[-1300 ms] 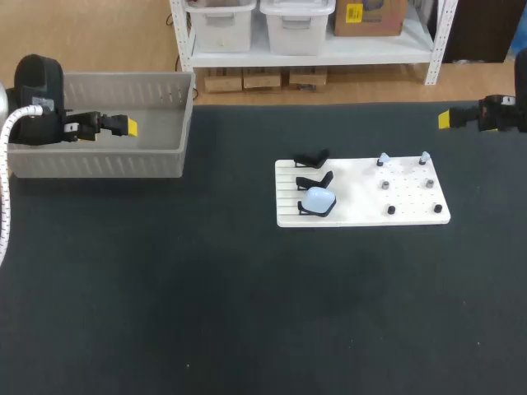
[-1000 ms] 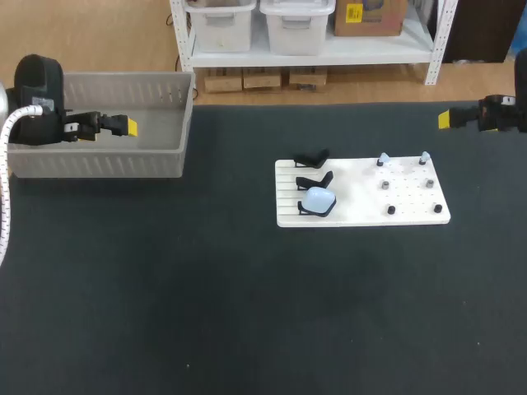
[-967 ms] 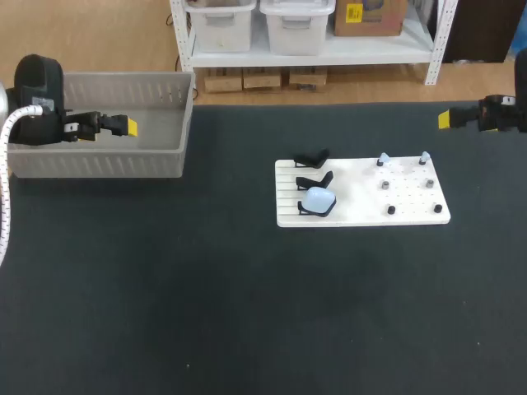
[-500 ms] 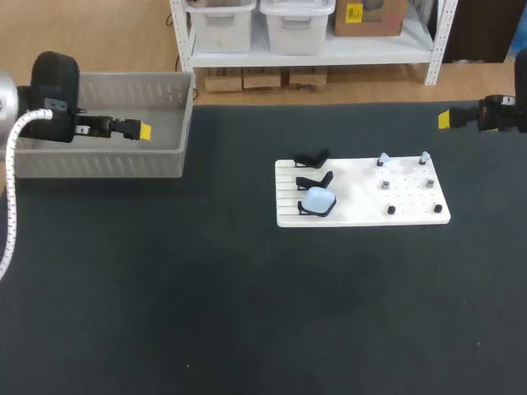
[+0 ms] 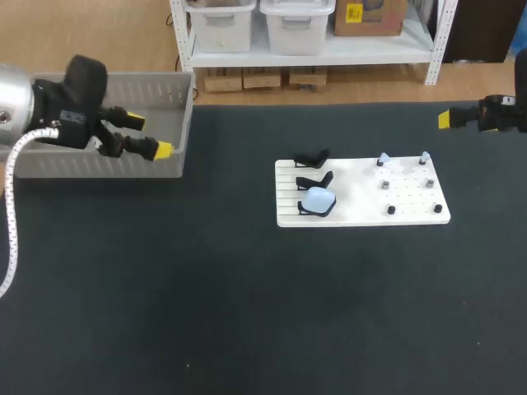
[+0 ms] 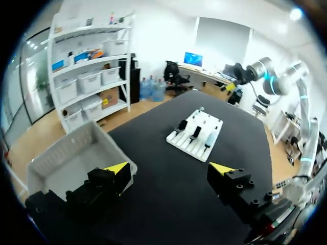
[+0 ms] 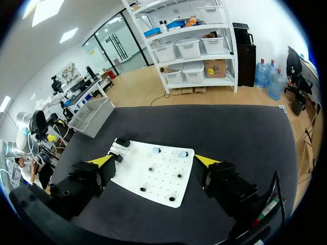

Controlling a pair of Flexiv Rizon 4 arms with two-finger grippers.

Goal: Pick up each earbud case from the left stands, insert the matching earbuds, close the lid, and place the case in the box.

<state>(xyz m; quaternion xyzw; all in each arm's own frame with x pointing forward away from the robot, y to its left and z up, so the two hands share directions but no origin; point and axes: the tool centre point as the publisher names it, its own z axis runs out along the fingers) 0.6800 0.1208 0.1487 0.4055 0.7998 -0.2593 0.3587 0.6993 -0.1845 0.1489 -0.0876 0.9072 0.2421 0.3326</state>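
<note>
My left arm has swung out from over the box (image 5: pixel 99 164) toward the middle; my right arm has kept its place.

Nearest me lies a wide stretch of black table (image 5: pixel 247 313). Past it, right of the middle, sits the white board (image 5: pixel 362 216). On its left side the pale blue earbud case (image 5: pixel 318 200) rests on the nearest of three black stands, lid shut, with the other two stands (image 5: pixel 313 179) in a row behind it. On the board's right side stand small black pegs (image 5: pixel 391 211), and two pale earbuds (image 5: pixel 384 157) sit on the farthest row.

Farther back at the left, the grey box stands close to the table's far edge. My left gripper (image 5: pixel 150 137) hangs above the box's front right corner, fingers spread wide. Dark table lies open between it and the board.

My right gripper (image 7: pixel 153 162) hovers at the far right, beyond the board's far corner, fingers apart too.
</note>
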